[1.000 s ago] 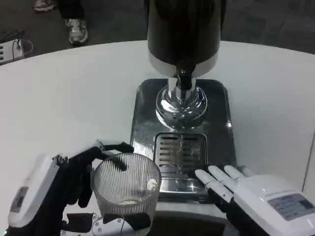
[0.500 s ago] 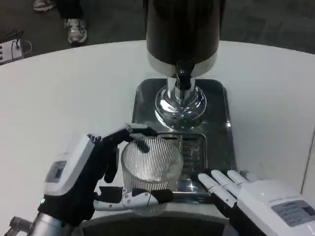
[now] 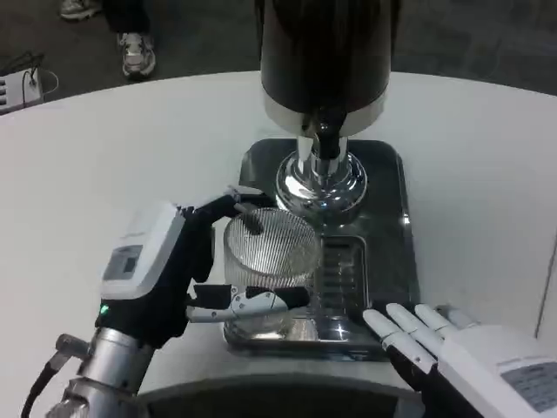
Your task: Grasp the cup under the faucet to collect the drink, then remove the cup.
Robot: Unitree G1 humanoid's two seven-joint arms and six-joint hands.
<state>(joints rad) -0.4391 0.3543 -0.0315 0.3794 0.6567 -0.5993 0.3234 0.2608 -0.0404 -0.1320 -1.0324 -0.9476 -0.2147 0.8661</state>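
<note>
Looking down, we see the dispenser (image 3: 324, 61) and faucet (image 3: 325, 139) top center, above the upright cup (image 3: 268, 261) our left hand (image 3: 165, 270) holds; right hand (image 3: 452, 348) fingers spread, lower right.

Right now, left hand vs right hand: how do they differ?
The left hand grips the cup over the tray; the right hand holds nothing. The left hand's fingers curl around the cup; the right hand's lie straight and spread at the tray's near edge. Both have white backs.
</note>
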